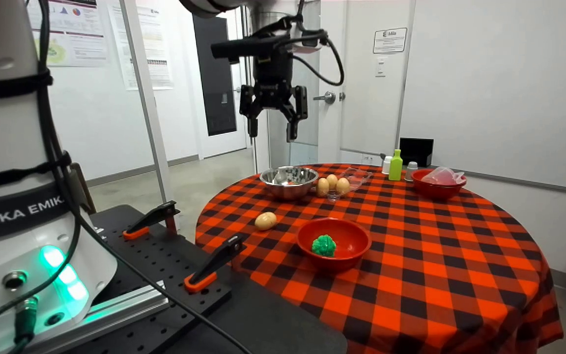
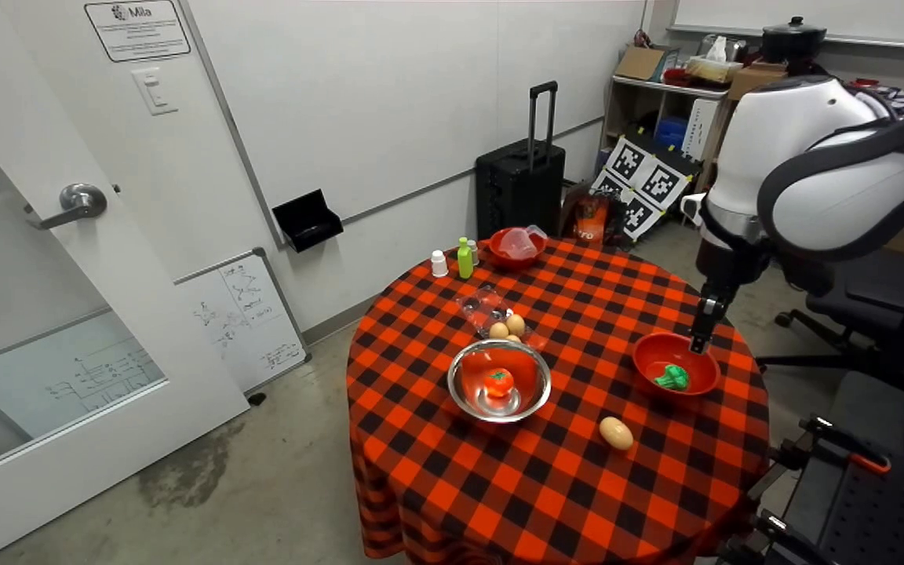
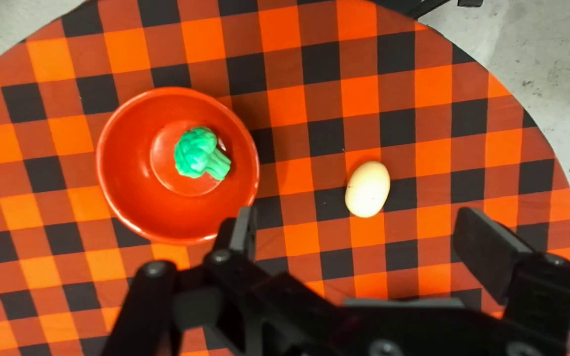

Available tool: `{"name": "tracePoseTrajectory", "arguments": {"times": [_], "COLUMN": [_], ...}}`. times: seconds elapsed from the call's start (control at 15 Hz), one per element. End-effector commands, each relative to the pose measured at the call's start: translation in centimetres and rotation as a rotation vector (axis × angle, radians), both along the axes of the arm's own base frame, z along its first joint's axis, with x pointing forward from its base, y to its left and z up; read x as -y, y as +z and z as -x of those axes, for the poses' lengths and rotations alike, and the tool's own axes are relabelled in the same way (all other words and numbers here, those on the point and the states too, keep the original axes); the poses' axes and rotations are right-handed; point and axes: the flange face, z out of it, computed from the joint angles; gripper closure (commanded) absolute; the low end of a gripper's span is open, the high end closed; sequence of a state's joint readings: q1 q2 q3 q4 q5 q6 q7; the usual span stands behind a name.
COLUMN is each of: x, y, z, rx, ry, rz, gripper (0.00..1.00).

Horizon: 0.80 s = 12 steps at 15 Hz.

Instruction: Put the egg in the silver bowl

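- gripper hangs above the checked cloth, fingers spread wide, nothing held between them;
- red bowl with green broccoli inside; a descending finger could clip its rim if the approach drifts sideways;
- egg lies on that cloth, apart from every bowl; an early one-finger touch likely rolls it, overgripping may crack it; looks cream-tan, smooth, oval, on its side, dark speck at one edge;
- silver bowl past it; egg could hit the tomato inside if released high
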State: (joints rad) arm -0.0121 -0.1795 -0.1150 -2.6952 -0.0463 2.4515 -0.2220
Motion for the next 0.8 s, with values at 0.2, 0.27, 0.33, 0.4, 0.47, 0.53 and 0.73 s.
{"name": "tracePoseTrajectory", "arguments": {"times": [0.2,0.27,0.33,0.4,0.47,0.53,0.73], "x": [-3.4,-3.8,-4.2,-4.6,-5.0,-5.5,-6.6], "y": [-6.7,-7.8,-8.8,-9.9,-10.8,-11.9,-14.4], "z": [-2.4,-2.7,-2.9,-3.2,-3.5,-3.8,-4.9], "rx": [0.0,-0.003,-0.005,-0.011,-0.02,-0.029,-0.056], "ry": [0.008,0.006,0.013,0.015,0.019,0.027,0.046], "rz": [-0.047,-0.05,-0.055,-0.063,-0.069,-0.081,-0.105], "gripper": [0.0,0.0,0.0,0.0,0.0,0.0,0.0]}}
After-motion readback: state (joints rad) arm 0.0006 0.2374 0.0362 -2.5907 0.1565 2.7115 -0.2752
